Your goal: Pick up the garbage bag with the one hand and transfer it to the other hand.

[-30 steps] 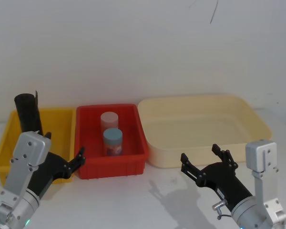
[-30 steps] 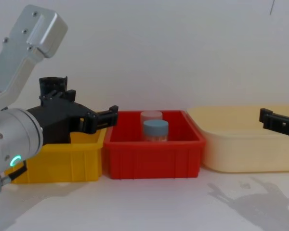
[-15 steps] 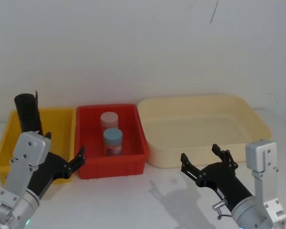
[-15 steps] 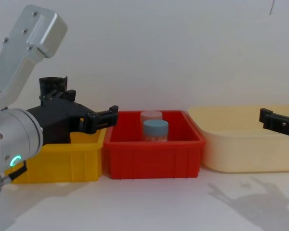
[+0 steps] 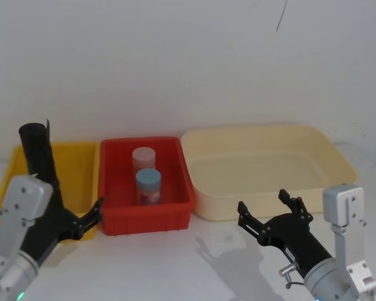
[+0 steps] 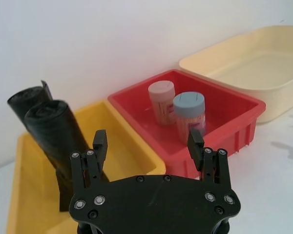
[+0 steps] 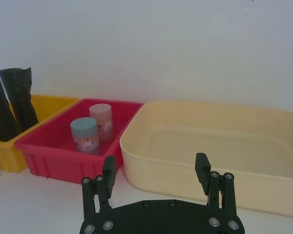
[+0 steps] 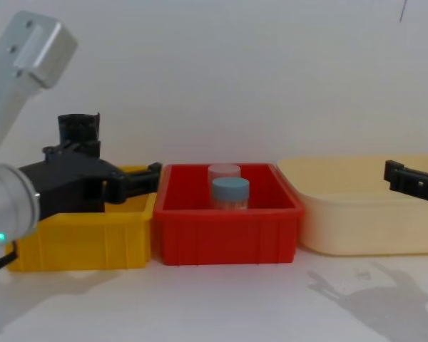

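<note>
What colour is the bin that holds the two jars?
The bin is red, clearest in head view.

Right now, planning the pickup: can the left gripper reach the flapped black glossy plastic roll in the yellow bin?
Probably yes: the open left gripper faces the yellow bin; the roll rises above its rim, beside another roll.

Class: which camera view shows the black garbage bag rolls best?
The left wrist view: both rolls stand in the yellow bin, near and easy to separate. The right wrist view shows both farther off; head and chest views show them partly hidden behind the left gripper.
</note>
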